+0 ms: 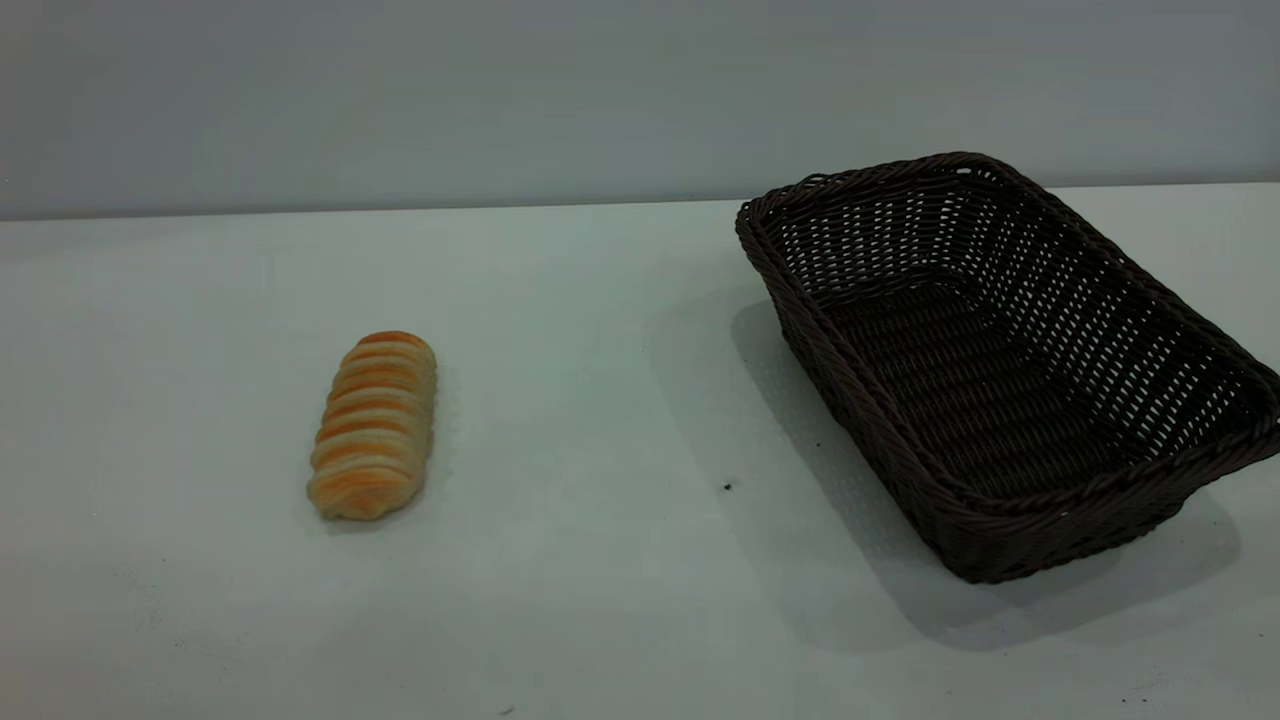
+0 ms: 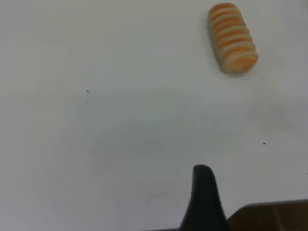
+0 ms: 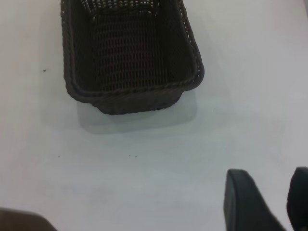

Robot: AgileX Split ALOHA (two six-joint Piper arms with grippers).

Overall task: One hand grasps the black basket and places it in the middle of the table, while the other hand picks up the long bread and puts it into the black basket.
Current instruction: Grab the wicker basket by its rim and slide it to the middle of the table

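Observation:
The black basket (image 1: 1000, 360) stands empty on the white table (image 1: 620, 400) at the right, set at an angle. The long bread (image 1: 375, 425) lies on the table at the left, lengthwise towards the camera. Neither gripper shows in the exterior view. In the left wrist view the bread (image 2: 232, 37) lies far from my left gripper (image 2: 207, 202), which hovers over bare table. In the right wrist view the basket (image 3: 130, 53) lies well ahead of my right gripper (image 3: 281, 197), whose two fingers stand slightly apart and hold nothing.
A grey wall runs behind the table's far edge (image 1: 400, 208). A few tiny dark specks (image 1: 727, 487) dot the tabletop between the bread and the basket.

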